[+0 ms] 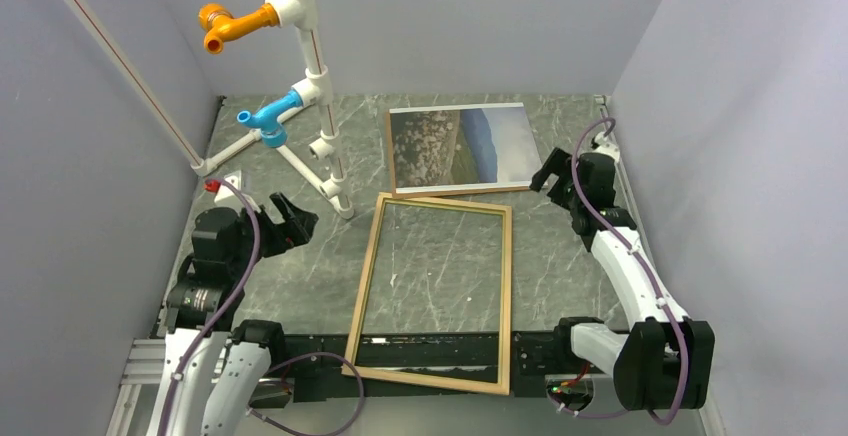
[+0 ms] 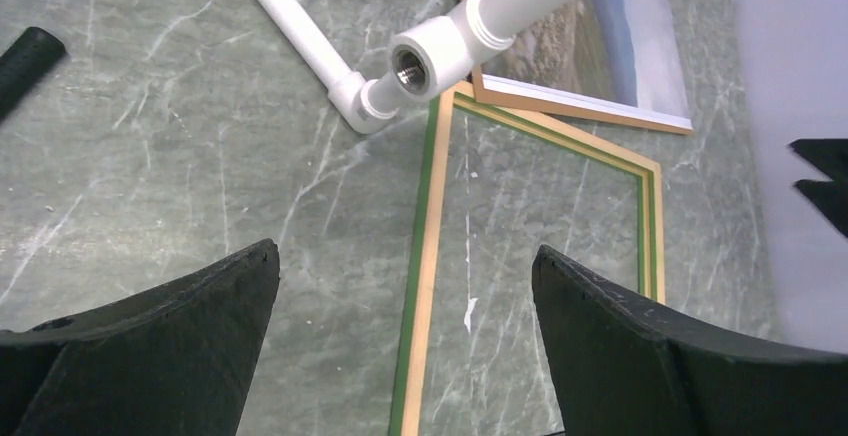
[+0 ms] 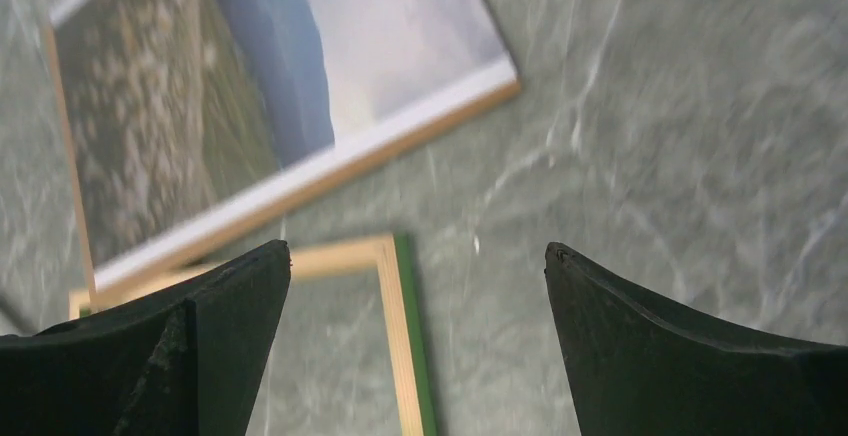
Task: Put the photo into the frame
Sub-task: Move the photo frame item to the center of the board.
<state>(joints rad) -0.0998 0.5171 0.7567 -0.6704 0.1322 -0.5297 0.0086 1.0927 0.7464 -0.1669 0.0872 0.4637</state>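
Zero steps done — photo (image 1: 458,148) seen upper centre, frame (image 1: 365,274) empty below; left gripper (image 1: 297,218), right gripper (image 1: 548,171) spread wide, nothing gripped.

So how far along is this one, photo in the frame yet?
Done: nothing. The photo lies face up on a brown board at the far side; the frame lies empty nearer, table showing through. In hand: nothing, left gripper and right gripper both open. Remaining: lifting the photo and seating it in the frame.
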